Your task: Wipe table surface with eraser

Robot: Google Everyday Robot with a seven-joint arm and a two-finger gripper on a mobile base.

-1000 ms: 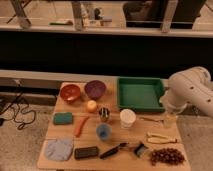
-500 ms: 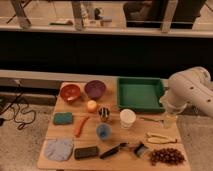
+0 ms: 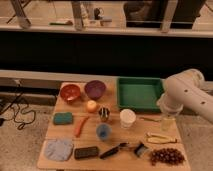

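Note:
The eraser (image 3: 86, 152), a small flat dark block, lies near the front edge of the tan table surface (image 3: 60, 132), between a grey-blue cloth and a black-handled utensil. My white arm reaches in from the right. Its gripper (image 3: 167, 120) hangs over the table's right side, just in front of the green tray and far to the right of the eraser. The gripper is open and nothing is held in it.
At the back stand a red bowl (image 3: 70, 92), a purple bowl (image 3: 94, 89) and a green tray (image 3: 140, 93). A teal sponge (image 3: 63, 118), carrot (image 3: 80, 126), white cup (image 3: 127, 118), blue cup (image 3: 103, 131), cloth (image 3: 59, 149), utensil (image 3: 116, 150), banana (image 3: 160, 137) and grapes (image 3: 167, 156) crowd the tabletop.

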